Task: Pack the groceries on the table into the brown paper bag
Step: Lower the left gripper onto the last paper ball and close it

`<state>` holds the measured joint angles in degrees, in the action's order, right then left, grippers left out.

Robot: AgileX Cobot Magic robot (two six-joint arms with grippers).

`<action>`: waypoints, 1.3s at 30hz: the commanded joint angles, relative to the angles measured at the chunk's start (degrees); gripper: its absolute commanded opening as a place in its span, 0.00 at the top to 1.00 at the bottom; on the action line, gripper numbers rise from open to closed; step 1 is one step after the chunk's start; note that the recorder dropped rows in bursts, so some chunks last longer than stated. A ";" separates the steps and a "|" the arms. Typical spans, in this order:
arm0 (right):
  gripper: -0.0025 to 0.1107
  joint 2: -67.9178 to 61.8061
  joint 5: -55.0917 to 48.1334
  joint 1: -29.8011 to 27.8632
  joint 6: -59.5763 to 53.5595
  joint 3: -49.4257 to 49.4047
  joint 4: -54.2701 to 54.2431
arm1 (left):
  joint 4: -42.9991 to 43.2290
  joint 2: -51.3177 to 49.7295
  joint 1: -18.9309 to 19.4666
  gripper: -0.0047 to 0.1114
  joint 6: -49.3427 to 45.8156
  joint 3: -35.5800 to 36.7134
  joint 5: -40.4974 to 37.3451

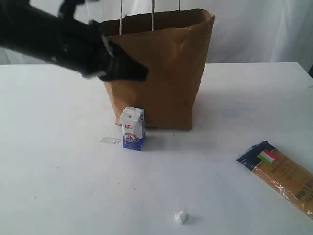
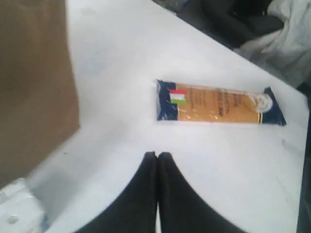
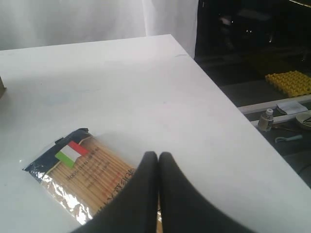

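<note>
Jaws on both arms sit together, empty, left arm (image 1: 73,44) held high by the bag (image 1: 166,78), so a fresh pick seems due: open over the carton (image 1: 132,128) standing just before the bag or the pasta packet (image 1: 286,175) farther off on the table (image 1: 58,191).

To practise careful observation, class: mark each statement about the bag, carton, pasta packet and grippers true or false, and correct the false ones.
1. The brown paper bag stands upright on the table. True.
2. The small white-blue carton lies on its side. False: it stands upright in front of the bag.
3. The pasta packet lies flat on the table, outside the bag. True.
4. The left gripper holds the carton. False: it is shut and holds nothing.
5. The right gripper is shut. True.
</note>
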<state>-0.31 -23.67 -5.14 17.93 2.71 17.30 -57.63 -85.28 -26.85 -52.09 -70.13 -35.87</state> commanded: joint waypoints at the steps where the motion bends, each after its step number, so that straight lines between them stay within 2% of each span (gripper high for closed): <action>1: 0.98 0.31 0.65 0.09 0.34 -0.39 0.50 | -0.21 1.32 -14.30 0.96 -10.63 8.25 7.54; 5: 0.98 0.31 0.65 0.09 1.28 -0.39 0.50 | 4.74 0.52 -26.55 0.96 -21.08 13.54 10.84; 8: 0.98 0.31 0.65 0.09 1.39 -0.39 0.50 | 4.79 -1.39 -31.38 0.96 -23.34 16.38 11.08; 10: 0.98 0.31 0.65 0.09 1.39 -0.39 0.50 | 4.49 -3.11 -33.05 0.96 -23.34 17.99 11.37; 13: 0.98 0.31 0.65 0.09 1.39 -0.39 0.50 | 4.49 -6.31 -33.44 0.96 -23.13 19.85 14.68; 19: 0.98 0.31 0.65 0.09 1.39 -0.39 0.50 | 0.50 -9.45 -33.28 0.96 -19.45 20.43 31.90; 21: 0.98 0.31 0.65 0.09 1.39 -0.39 0.50 | -1.18 -9.01 -33.15 0.96 -18.04 20.33 33.59; 23: 0.98 0.31 0.65 0.09 1.39 -0.39 0.50 | -2.04 -8.66 -33.15 0.96 -15.45 19.96 32.44; 27: 0.98 0.31 0.65 0.09 1.39 -0.39 0.50 | 0.37 -9.05 -33.15 0.95 -15.59 19.12 21.32; 29: 0.98 0.31 0.65 0.09 1.39 -0.39 0.50 | 5.63 -9.51 -33.15 0.88 -15.59 19.01 19.53; 31: 0.98 0.31 0.65 0.09 1.39 -0.39 0.50 | 10.88 -9.75 -33.15 0.77 -15.59 19.39 21.65; 36: 0.98 0.31 0.65 0.09 1.39 -0.39 0.50 | 11.79 -10.15 -33.15 0.49 -15.59 19.45 28.53; 39: 0.98 0.31 0.65 0.09 1.39 -0.39 0.50 | 11.79 -10.15 -33.15 0.44 -15.83 19.45 31.52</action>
<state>-0.31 -23.67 -5.14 19.09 2.71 17.30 -45.51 -95.53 -59.93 -68.17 -50.91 -6.49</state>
